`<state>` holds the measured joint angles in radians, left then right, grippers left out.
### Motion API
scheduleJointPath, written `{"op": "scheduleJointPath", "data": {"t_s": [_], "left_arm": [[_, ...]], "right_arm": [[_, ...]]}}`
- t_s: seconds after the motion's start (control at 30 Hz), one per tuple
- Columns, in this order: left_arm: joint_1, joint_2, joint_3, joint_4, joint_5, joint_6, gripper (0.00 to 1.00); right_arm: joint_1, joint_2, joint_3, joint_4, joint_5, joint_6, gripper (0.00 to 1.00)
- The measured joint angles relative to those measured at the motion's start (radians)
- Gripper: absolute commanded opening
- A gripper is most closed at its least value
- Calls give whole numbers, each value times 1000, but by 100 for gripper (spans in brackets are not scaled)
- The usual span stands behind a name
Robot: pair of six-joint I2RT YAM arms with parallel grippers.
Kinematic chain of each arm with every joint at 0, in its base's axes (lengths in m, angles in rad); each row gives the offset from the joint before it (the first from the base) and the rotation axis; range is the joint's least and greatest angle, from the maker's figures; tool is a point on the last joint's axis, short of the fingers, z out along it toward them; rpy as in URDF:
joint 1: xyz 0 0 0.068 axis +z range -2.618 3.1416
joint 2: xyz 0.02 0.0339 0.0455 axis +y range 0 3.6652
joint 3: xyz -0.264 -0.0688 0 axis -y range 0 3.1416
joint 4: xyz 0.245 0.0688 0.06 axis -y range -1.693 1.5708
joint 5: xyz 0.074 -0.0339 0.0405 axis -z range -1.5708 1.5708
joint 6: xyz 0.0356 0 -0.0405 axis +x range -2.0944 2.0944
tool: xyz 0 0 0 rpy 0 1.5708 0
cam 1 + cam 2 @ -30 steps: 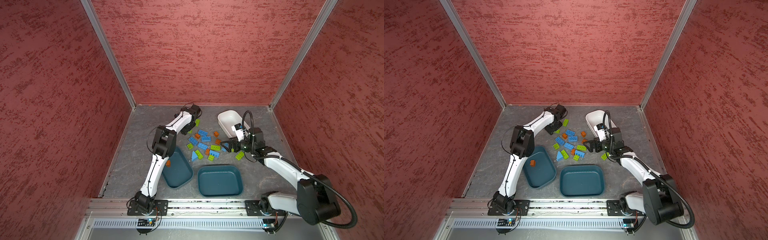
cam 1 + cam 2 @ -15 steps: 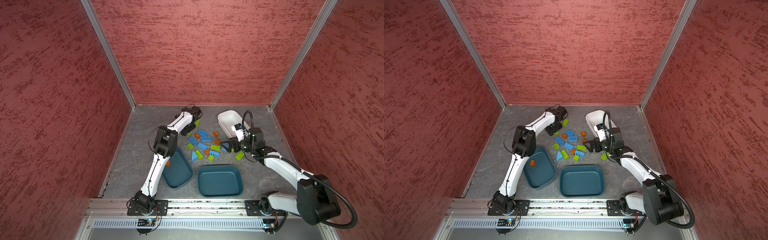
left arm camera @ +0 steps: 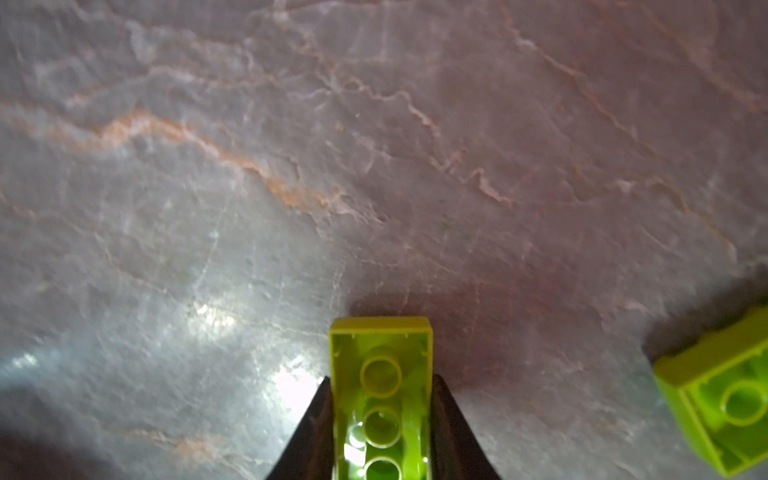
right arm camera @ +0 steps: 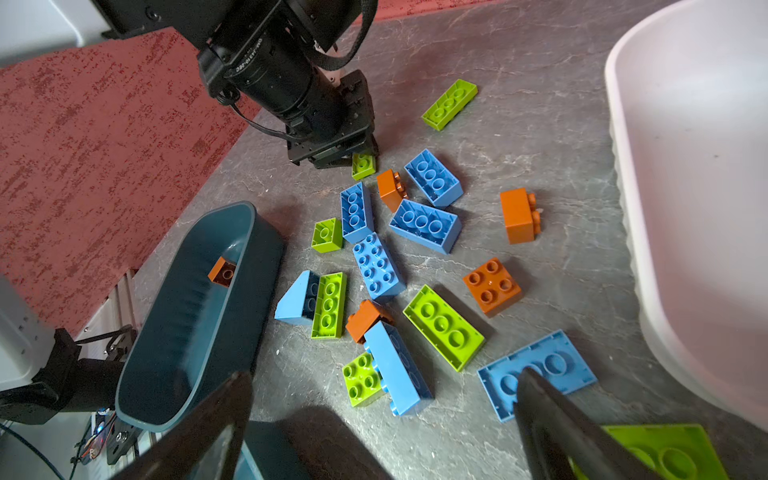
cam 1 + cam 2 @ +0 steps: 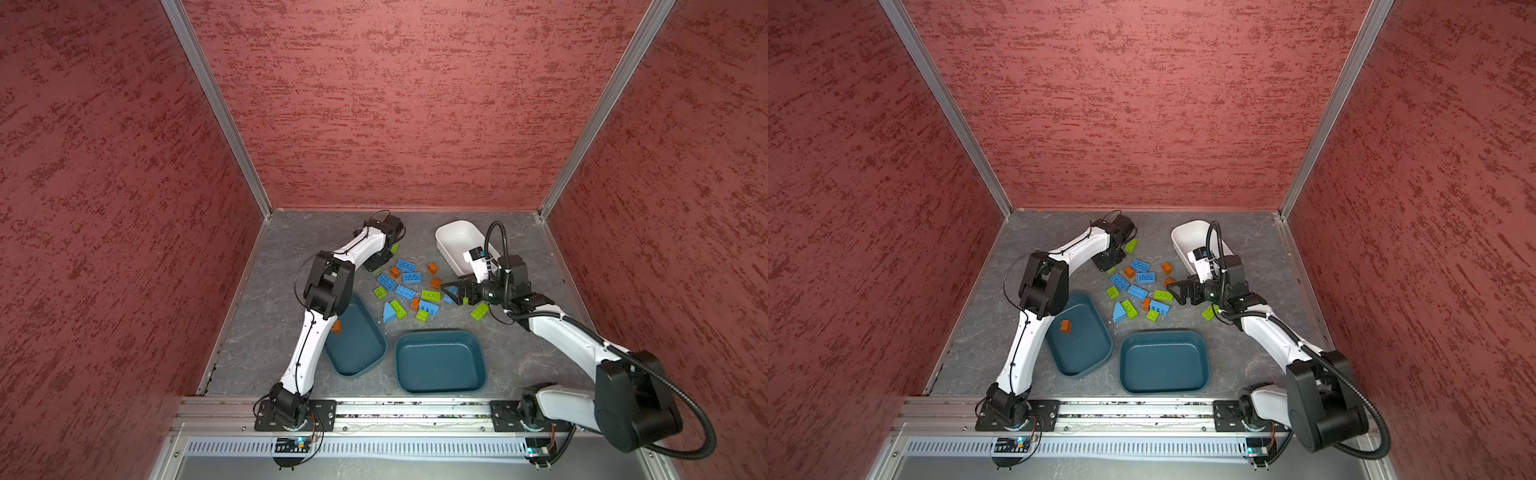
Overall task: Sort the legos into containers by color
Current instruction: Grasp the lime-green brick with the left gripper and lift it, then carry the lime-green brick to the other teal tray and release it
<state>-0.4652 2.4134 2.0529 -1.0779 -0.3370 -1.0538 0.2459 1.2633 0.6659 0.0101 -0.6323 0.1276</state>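
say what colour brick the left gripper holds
A lime green plastic brick; left wrist view shows it best.

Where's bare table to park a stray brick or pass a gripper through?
Bare: table between the left wall and the left teal tub; the back strip between the left gripper and the white tub. Crowded: the legos packed from the left gripper across to the right gripper.

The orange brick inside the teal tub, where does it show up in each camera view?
A top view: orange brick half hidden behind the left arm, in the teal tub.
A top view: brick in full view by the tub's left wall.
Left wrist: not in it.
Right wrist: brick in the tub, seen over its rim.
Shared landmark: the tub.
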Motion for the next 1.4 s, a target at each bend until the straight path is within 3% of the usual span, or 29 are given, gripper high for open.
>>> {"op": "scheduleJointPath", "data": {"t_s": [0.3,0.6,0.8,1.07,1.4], "left_arm": [[0,-110,-141,93,3,146,26],[-25,-412,-337,172,33,357,26],[-102,-626,-554,254,139,458,26],[-282,-827,-761,301,235,469,26],[-612,-880,-869,317,250,276,26]], "right_arm": [[0,-2,0,0,0,0,99],[0,-5,0,-1,0,5,99],[0,-5,24,-61,0,2,99],[-4,-54,37,-132,8,3,99],[-24,-81,37,-185,38,6,99]]}}
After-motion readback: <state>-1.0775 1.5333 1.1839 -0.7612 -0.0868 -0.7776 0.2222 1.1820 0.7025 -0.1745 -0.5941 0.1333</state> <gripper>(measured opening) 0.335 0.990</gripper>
